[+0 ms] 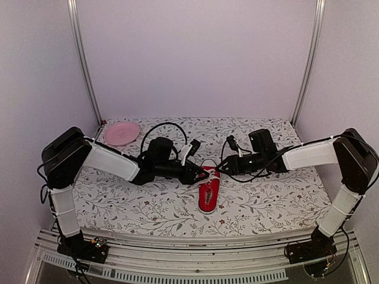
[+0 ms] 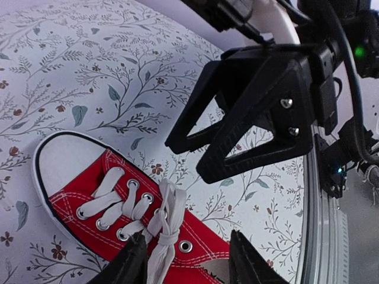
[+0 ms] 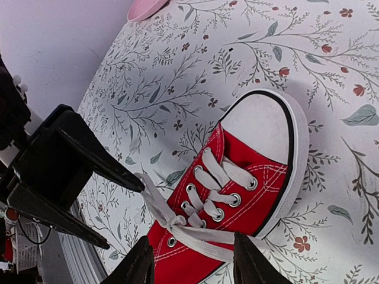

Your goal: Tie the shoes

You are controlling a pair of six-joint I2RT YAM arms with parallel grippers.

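A: Where did the shoe (image 1: 208, 190) sit?

B: Flat on its sole near the middle of the worktop (image 1: 118, 201). The white toe cap (image 3: 260, 127) pointed toward the back wall and the heel end toward the arm bases. Red canvas, with white rubber round the sole.

A: And the laces (image 2: 115, 198)?

B: White, crossed through the eyelets and drawn into a small knot (image 3: 176, 222) by the top eyelets. Two loose strands left the knot. One ran out toward the left arm. The other lay across the canvas on the right arm's side.

A: What about the left gripper (image 2: 186, 251)?

B: It was low over the shoe's laces, reaching in from the left, with its fingers well apart. In its own wrist view a strand ran down through the gap between them. From the right wrist view, that strand touched the tip of one of its fingers (image 3: 118, 174). The two pads were not pinching it.

A: And the right gripper (image 3: 190, 239)?

B: It came in from the opposite side, also spread wide. The second strand lay across the space between its fingers. They had not closed on the strand or on the shoe.

A: How did the two stand to each other?

B: Tip toward tip, close together over the toe half of the shoe. I could not tell whether they touched.

A: Anything else on the worktop?

B: A pink plate (image 1: 122, 132) at the far left corner, well apart from the shoe. A floral print covered the surface.
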